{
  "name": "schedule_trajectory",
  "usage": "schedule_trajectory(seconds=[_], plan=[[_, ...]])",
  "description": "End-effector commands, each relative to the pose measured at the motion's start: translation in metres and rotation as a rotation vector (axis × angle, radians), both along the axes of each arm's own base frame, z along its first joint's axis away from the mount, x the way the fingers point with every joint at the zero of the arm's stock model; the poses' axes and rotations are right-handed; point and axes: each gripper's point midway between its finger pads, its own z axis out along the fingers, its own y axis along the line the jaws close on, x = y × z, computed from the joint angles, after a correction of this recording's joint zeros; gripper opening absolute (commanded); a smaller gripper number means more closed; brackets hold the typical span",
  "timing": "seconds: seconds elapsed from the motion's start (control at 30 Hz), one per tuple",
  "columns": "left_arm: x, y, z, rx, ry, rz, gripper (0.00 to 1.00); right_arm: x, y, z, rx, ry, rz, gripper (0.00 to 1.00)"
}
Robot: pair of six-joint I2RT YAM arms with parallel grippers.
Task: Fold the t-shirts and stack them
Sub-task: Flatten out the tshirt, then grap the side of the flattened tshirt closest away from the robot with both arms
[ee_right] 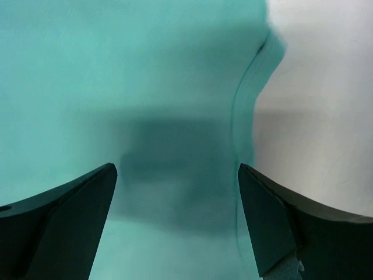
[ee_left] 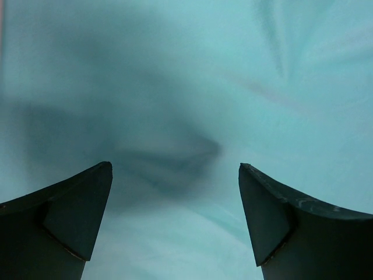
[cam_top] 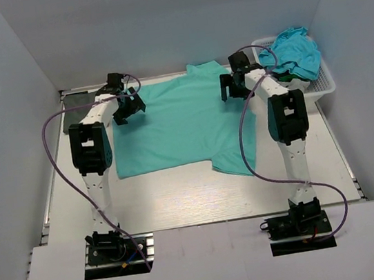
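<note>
Teal-green cloth t-shirt [cam_top: 178,124] is lying flat on the white table [cam_top: 182,203], long axis running left-right, sleeved end pointing right. Left gripper [cam_top: 131,113] and right gripper [cam_top: 230,91] are hovering over its far corners, jaws spread, with plain grey walls [cam_top: 176,16] enclosing the table.

table [cam_top: 181,196]: pale and flat | middle: teal t-shirt [cam_top: 178,124] spread out flat, one sleeve on the near side | far right corner: white basket [cam_top: 324,87] | far left edge: dark flat thing [cam_top: 75,112], can't tell what
</note>
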Motion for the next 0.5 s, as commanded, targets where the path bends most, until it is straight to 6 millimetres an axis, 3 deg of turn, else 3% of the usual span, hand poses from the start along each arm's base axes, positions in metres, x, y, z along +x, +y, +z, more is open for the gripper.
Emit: schedule_trajectory(seconds=[0.0,0.03,0.07,0.1,0.13,0.17,0.2,0.23,0.27,0.3,0.33,0.4,0.43,0.47], plan=[[-0.006,0.008,0.083,0.027,-0.118,0.025,1.0,-0.018,0.03,0.082,0.091,-0.129,0.149,0.9],[-0.014,0.009,0.093,0.027,-0.123,0.025,1.0,-0.027,0.032,0.077,0.097,-0.137,0.16,0.9],[-0.028,0.014,0.089,0.04,-0.101,0.043,1.0,-0.044,0.034,0.11,0.113,-0.196,0.174,0.9],[-0.04,0.016,0.095,0.033,-0.095,0.072,1.0,-0.046,0.04,0.12,0.117,-0.246,0.176,0.9],[-0.063,0.025,0.104,0.033,-0.093,0.1,1.0,-0.076,0.034,0.083,0.107,-0.151,0.159,0.9],[-0.078,0.028,0.106,0.033,-0.088,0.121,1.0,-0.09,0.035,0.122,0.131,-0.233,0.159,0.9],[-0.094,0.032,0.105,0.023,-0.073,0.187,1.0,-0.092,0.04,0.131,0.17,-0.288,0.132,0.9],[-0.109,0.035,0.105,0.014,-0.066,0.22,1.0,-0.116,0.035,0.103,0.159,-0.232,0.12,0.9],[-0.144,0.038,0.097,0.006,-0.037,0.244,1.0,-0.141,0.029,0.116,0.181,-0.268,0.11,0.9],[-0.16,0.039,0.092,-0.005,-0.022,0.268,1.0,-0.15,0.029,0.115,0.196,-0.277,0.102,0.9],[-0.188,0.046,0.069,0.004,0.038,0.317,1.0,-0.173,0.023,0.108,0.23,-0.252,0.046,0.9],[-0.212,0.053,0.073,0.009,0.025,0.361,1.0,-0.21,0.012,0.088,0.24,-0.201,0.007,0.9],[-0.23,0.055,0.059,0.016,0.069,0.373,1.0,-0.22,0.011,0.086,0.251,-0.195,-0.007,0.9],[-0.238,0.058,0.056,0.026,0.078,0.394,1.0,-0.229,0.011,0.103,0.289,-0.238,0.0,0.9]])
